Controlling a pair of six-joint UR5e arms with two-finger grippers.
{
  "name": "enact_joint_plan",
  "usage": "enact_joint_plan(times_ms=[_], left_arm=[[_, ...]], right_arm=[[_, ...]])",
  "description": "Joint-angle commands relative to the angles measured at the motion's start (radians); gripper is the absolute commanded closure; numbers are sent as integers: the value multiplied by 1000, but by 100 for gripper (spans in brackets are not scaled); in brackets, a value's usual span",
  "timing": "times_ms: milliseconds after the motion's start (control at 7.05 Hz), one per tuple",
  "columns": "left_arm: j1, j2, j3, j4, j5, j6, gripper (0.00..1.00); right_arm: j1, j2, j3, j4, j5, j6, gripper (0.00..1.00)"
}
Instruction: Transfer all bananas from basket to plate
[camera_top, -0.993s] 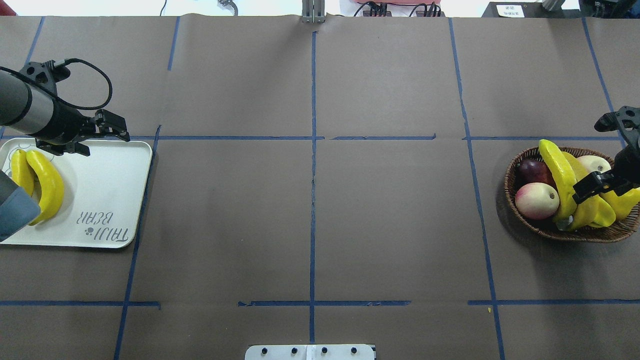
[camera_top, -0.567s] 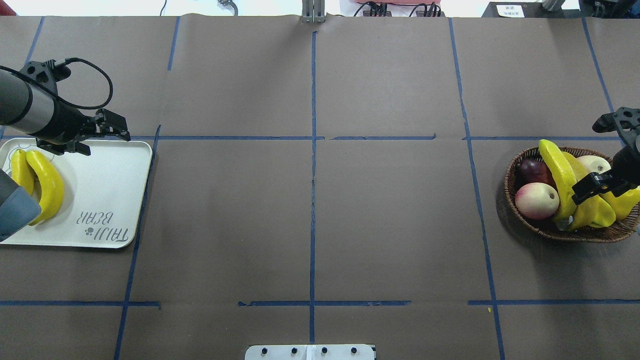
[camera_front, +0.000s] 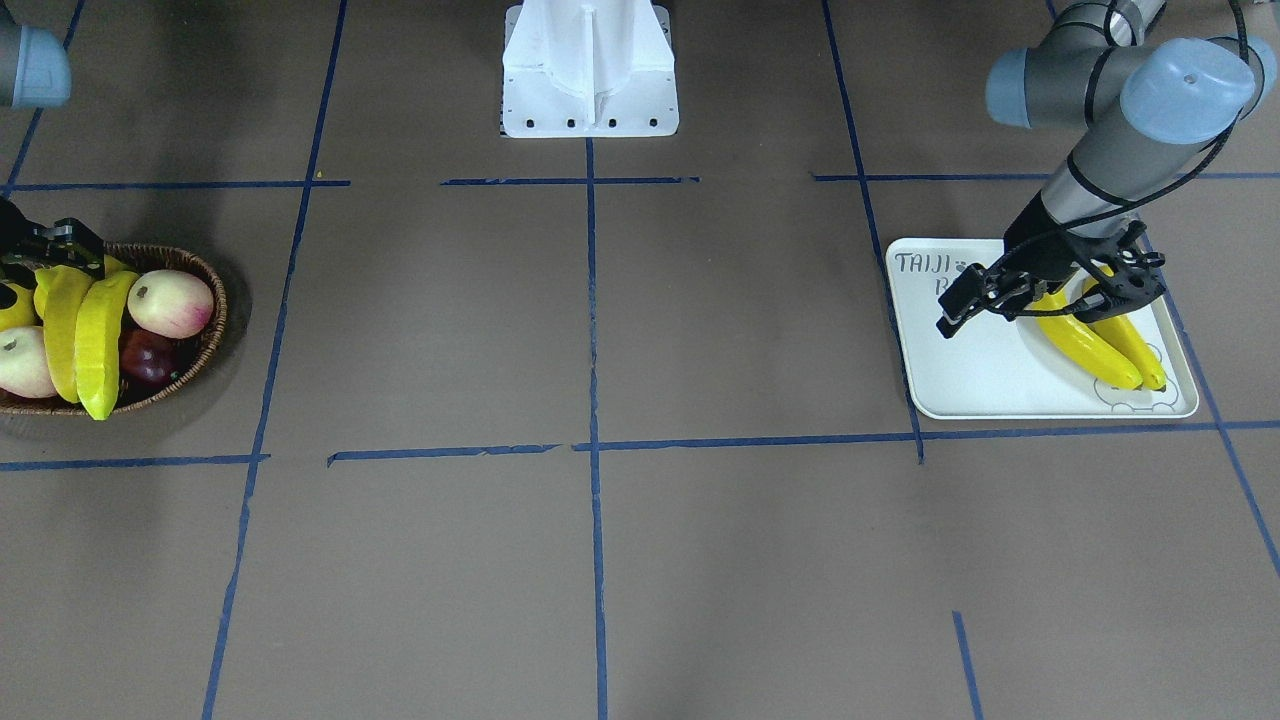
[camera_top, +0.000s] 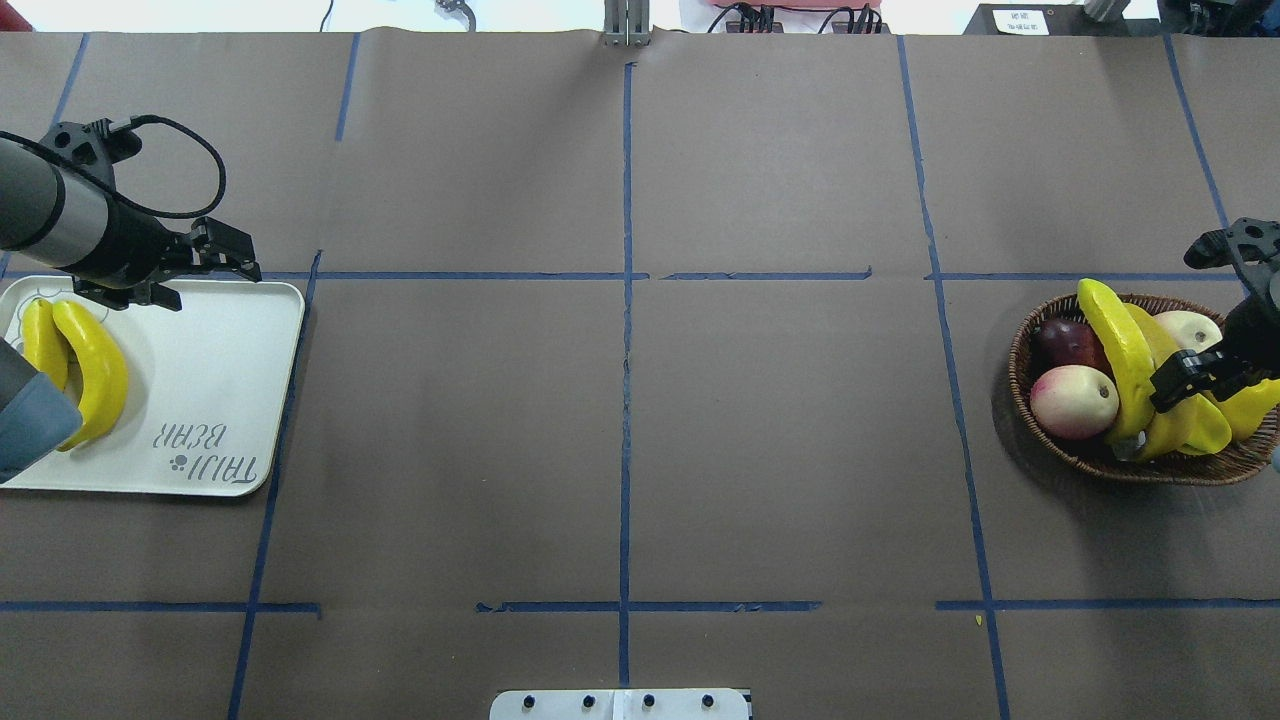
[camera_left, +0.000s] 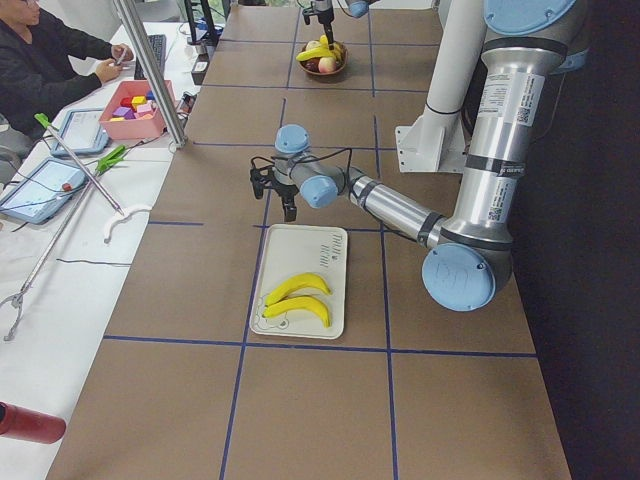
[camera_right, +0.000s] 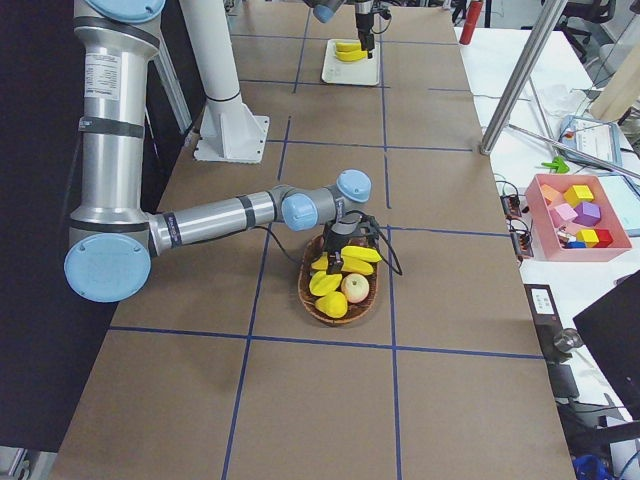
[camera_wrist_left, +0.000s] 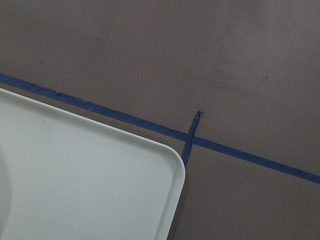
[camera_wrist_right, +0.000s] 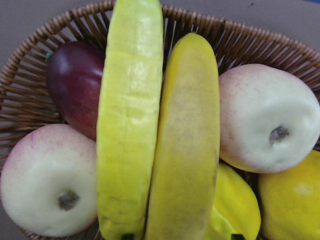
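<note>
Right hand (camera_top: 1200, 370) over basket (camera_top: 1060, 445), jaws apart; two glossy yellow bananas (camera_wrist_right: 130, 125) inside, side by side.

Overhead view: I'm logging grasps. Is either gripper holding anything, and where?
Nothing held. The left gripper is empty over the plate's corner; the right gripper hovers open above the bananas in the basket.

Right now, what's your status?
Left gripper open, empty, over plate. Right gripper low over basket, jaws apart. Two bananas plated, two bananas in basket. Other fruit packed alongside.
</note>
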Motion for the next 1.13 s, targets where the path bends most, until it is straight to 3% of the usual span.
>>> enact_joint_plan(times_ms=[0,142,284,993], left_arm=[[0,0,0,0,0,0,0],[0,0,0,0,0,0,0],[0,0,0,0,0,0,0],[0,0,-21,0,-3,-3,0]], right_arm=[[2,0,7,1,2,-1,80],[2,0,9,1,3,-1,96],[3,0,24,1,5,-2,99],[256,-13,219,-17,-1,-1,100]])
